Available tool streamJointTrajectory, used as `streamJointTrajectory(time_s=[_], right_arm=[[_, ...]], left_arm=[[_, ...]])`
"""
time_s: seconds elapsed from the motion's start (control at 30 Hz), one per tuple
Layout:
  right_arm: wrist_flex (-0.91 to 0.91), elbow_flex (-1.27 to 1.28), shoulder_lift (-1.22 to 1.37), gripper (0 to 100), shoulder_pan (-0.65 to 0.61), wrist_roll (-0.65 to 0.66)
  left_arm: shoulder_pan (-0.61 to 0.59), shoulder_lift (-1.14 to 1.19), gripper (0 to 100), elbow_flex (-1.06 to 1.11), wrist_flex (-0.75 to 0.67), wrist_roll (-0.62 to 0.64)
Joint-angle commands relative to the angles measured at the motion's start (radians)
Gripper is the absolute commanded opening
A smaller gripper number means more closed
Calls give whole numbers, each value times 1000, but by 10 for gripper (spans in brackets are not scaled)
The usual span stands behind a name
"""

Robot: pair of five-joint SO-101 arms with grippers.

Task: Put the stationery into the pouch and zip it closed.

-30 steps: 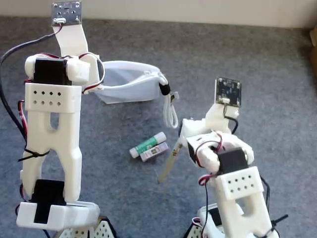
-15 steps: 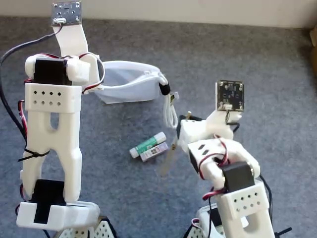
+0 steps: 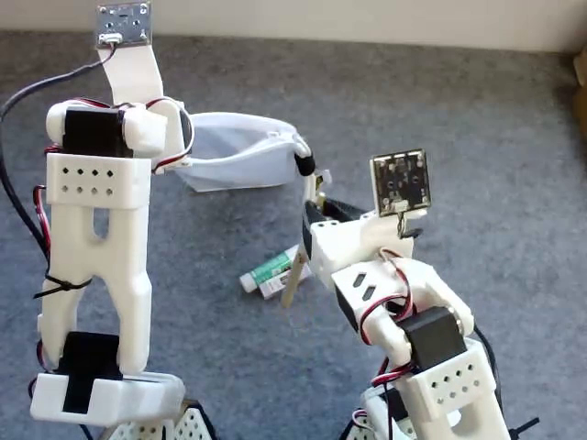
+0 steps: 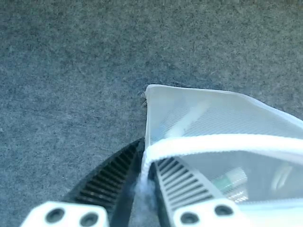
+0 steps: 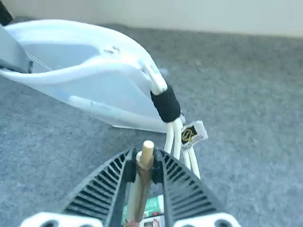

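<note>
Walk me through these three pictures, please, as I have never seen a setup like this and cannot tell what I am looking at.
These are two small white robot arms, each ending in a two-fingered gripper. The high view looks down on both from a fixed camera: the left arm and the right arm. The other two pictures come from cameras mounted on the wrists, looking along each arm's own fingers. The left gripper is shut on the rim of a white mesh pouch, whose mouth looks open. The right gripper is shut on a wooden stick, probably a pencil, near the pouch's white cord. Two small tubes lie on the grey carpeted surface.
</note>
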Motion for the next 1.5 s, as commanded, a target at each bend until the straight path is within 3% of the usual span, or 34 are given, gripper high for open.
streamJointTrajectory(time_s=[0.0,0.17,0.5,1.07,1.47], right_arm=[[-71,-36,-24,4,-10,37],[-76,-117,-21,4,-13,32],[-91,-315,-16,4,-142,37],[-567,-335,-15,4,-151,38],[-699,-344,196,4,-85,38]], left_arm=[[-27,24,8,21,-8,6],[-27,24,8,19,-8,6],[-27,24,8,19,-8,6],[-27,24,8,19,-8,6],[-27,24,8,19,-3,6]])
